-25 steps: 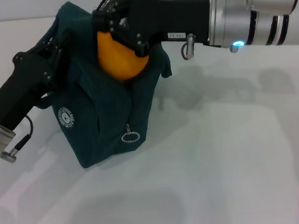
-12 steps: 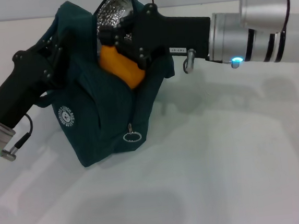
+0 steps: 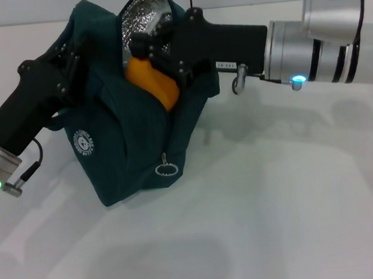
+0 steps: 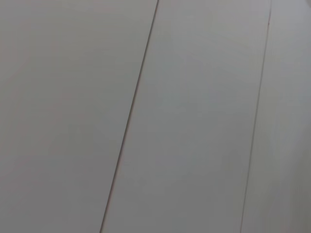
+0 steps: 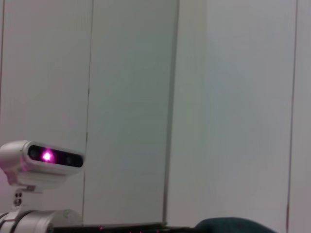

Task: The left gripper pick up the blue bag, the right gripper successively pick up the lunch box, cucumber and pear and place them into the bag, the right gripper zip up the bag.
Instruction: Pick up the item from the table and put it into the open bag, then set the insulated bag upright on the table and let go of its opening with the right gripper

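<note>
The blue bag (image 3: 108, 140) stands on the white table with its mouth open, showing silver lining (image 3: 144, 11). My left gripper (image 3: 67, 58) is shut on the bag's upper left edge and holds it up. My right gripper (image 3: 160, 58) reaches into the mouth from the right, shut on the yellow-orange pear (image 3: 156, 86), which sits partly inside the bag. The zip's ring pull (image 3: 166, 170) hangs low on the bag's front. The lunch box and cucumber are hidden. A sliver of the bag (image 5: 233, 225) shows in the right wrist view.
The white table (image 3: 289, 189) stretches in front and to the right of the bag. The left wrist view shows only wall panels. In the right wrist view are wall panels and the left arm's wrist camera (image 5: 46, 158).
My right gripper has lowered the pear deeper into the bag's mouth, so less of the pear shows. The bag's silver lining has come into view. The left arm has barely moved.
</note>
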